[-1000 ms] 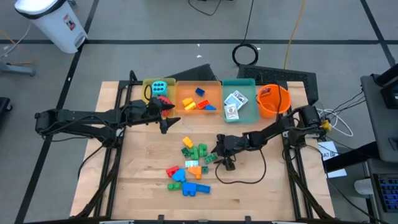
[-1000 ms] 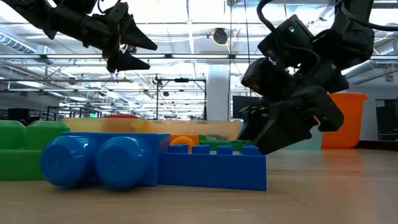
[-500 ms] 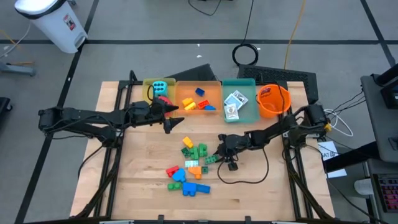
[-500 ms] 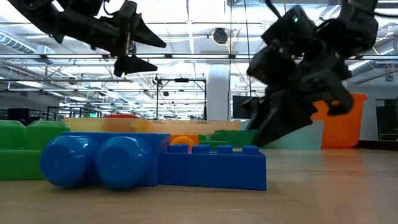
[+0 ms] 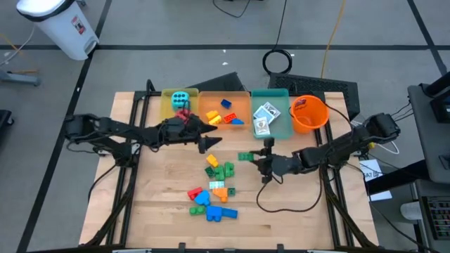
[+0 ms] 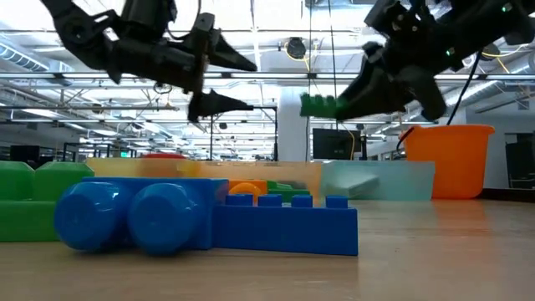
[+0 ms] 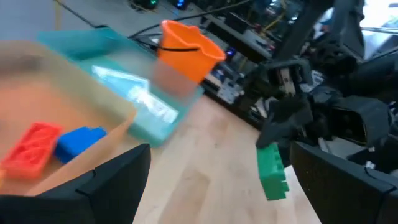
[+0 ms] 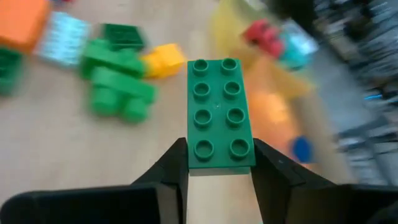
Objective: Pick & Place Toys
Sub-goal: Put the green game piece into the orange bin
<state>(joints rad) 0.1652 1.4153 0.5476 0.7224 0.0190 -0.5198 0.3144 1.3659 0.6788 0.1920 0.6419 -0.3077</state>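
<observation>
A green two-by-four brick (image 5: pixel 245 156) hangs above the table in front of the teal tray, with my right gripper (image 5: pixel 257 159) shut on it; it also shows in the low view (image 6: pixel 318 105) and the left wrist view (image 7: pixel 272 171). My left gripper (image 5: pixel 211 135) stands open in the air in front of the orange tray (image 5: pixel 242 105), its fingers (image 7: pixel 115 177) holding nothing. A pile of coloured bricks (image 5: pixel 214 186) lies on the table. A cyan die (image 5: pixel 180 98) and a red die (image 5: pixel 184 114) sit in the yellow tray. My right gripper pinches the green brick's near end (image 8: pixel 217 158) between its two fingers (image 8: pixel 171 167), one on each long side. The rest of the brick juts out past the fingertips. The fingers come slanting down from the table's right. The brick is lifted clear, about level.
At the far edge stand the yellow tray (image 5: pixel 166 102), the orange tray with several bricks, the teal tray (image 5: pixel 278 126) with card packs (image 5: pixel 264 116), and an orange bucket (image 5: pixel 308 114). A big blue brick (image 6: pixel 205 224) fills the low view's front. Bare wood lies near the front edge.
My right gripper has risen from the right side of the pile with the green brick, lifting it clear of the table, and has gone toward the far and right edges while turning. My left gripper, still open, has moved toward the table's right and sunk a little.
</observation>
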